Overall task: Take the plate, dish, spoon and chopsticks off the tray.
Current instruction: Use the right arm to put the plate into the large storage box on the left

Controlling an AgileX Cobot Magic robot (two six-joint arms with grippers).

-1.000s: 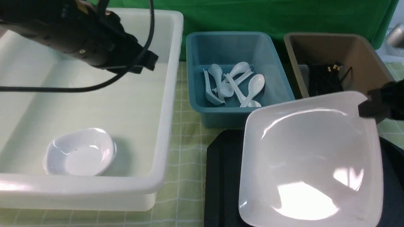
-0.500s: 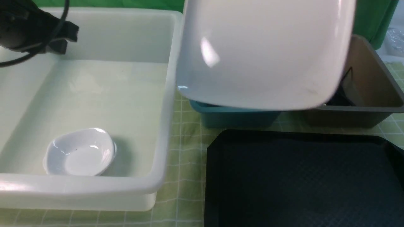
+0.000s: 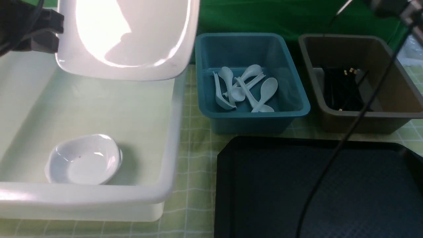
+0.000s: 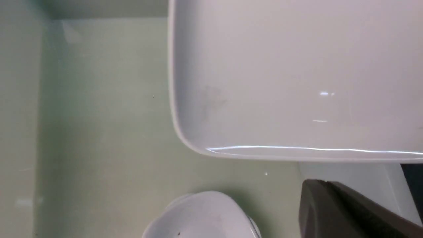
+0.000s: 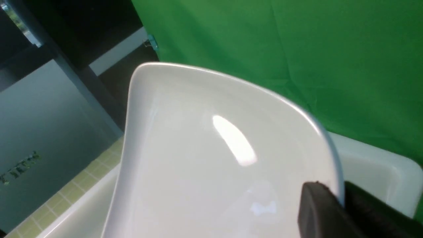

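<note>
The right claw (image 5: 341,198) is clamped shut on the rim of the big white plate (image 3: 132,39), one finger on each side of the edge, plain as day in the right wrist view. The plate hangs in the air, tilted, over the far end of the white tub (image 3: 175,138), well away from the black tray (image 3: 297,185). In the front view the plate's top runs out of frame, so the claw holding it doesn't show there. All that shows is a blurry bit of the right arm (image 3: 393,8) up in the corner and a cable (image 3: 330,158) slanting down across the tray.

The left claw (image 3: 54,31) sits just beside the plate's left edge. It looks open with nothing in it, though it's dark and a bit smeared there, so take that with a pinch of salt.

Near the front of the tub lies a small white dish (image 3: 84,160), right way up. The teal bin (image 3: 254,114) behind the tray holds a heap of white spoons (image 3: 244,87), and the brown bin (image 3: 396,114) to its right has the black chopsticks (image 3: 340,89). Everything stands on a green checked cloth (image 3: 195,148).
</note>
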